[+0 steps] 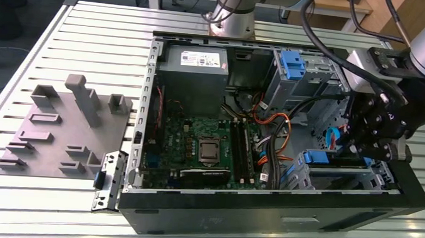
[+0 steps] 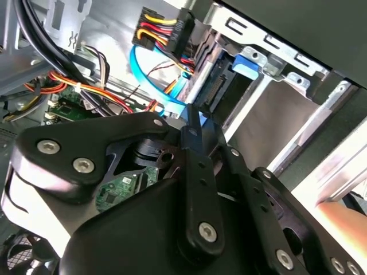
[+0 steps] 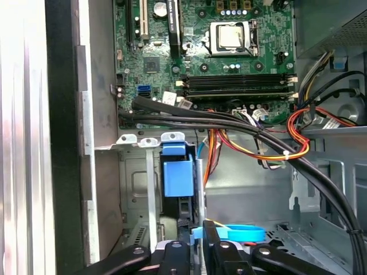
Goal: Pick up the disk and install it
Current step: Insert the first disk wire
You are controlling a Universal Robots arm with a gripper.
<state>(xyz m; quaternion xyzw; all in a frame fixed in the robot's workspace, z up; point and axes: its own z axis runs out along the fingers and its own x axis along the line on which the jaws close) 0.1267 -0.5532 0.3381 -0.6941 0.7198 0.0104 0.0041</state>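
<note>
The disk (image 1: 332, 159) stands on edge in the lower drive bay at the exterior view's right, its blue caddy rail showing above the cage. In the first wrist view the disk (image 3: 176, 179) runs from its blue tab down to my fingertips. My gripper (image 1: 360, 151) hangs right over that bay. In both wrist views the black fingers (image 3: 182, 247) are closed together on the disk's near blue edge (image 2: 194, 118), and the gripper (image 2: 192, 127) holds it at the very tip. The disk's black connector end (image 2: 219, 91) and blue tab (image 2: 246, 66) lie just beyond.
The open computer case (image 1: 266, 209) holds the motherboard (image 1: 204, 140), power supply (image 1: 195, 69) and cable bundles (image 3: 246, 129) close to the bay. A blue data cable (image 3: 243, 234) loops beside my fingers. An empty blue bracket (image 1: 292, 64) sits in the upper bay. A grey fixture plate (image 1: 58, 138) lies on the exterior view's left.
</note>
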